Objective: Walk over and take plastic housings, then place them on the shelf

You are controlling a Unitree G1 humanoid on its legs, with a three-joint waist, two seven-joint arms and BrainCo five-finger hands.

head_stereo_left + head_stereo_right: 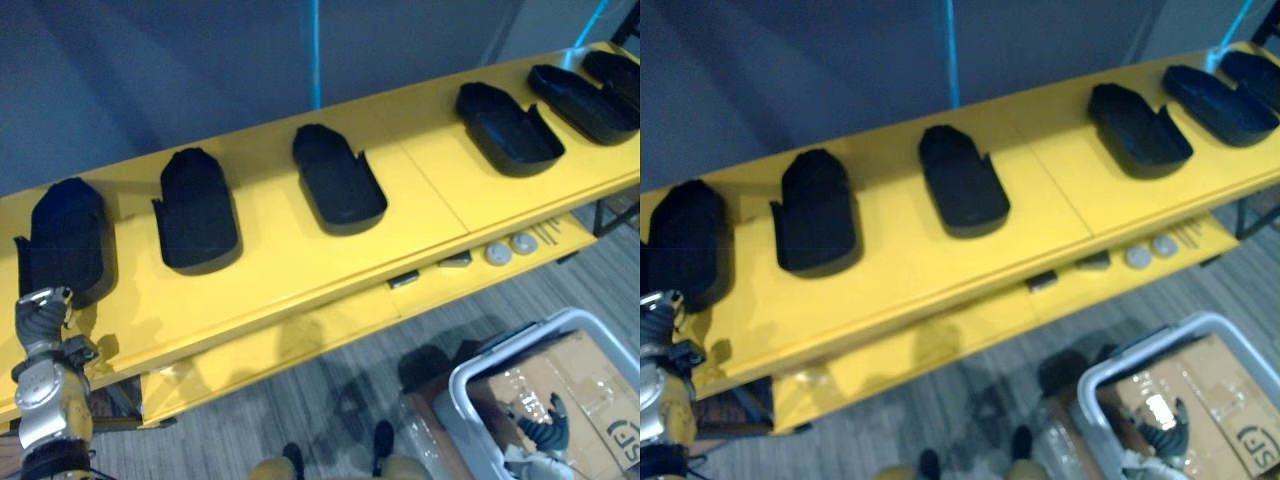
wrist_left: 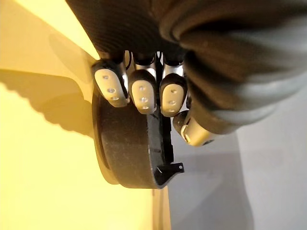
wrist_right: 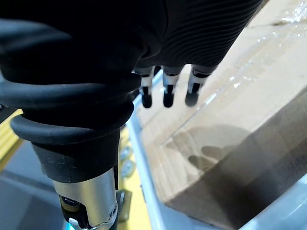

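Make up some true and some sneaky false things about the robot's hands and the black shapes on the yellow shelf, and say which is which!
1. The shelf is yellow. True.
2. The left hand grips the leftmost housing. True.
3. The right hand holds a housing. False: it hangs open over a cardboard box in a grey bin.
4. The housings are red. False: they are black.
5. Two small round discs lie on the lower level of the shelf. True.
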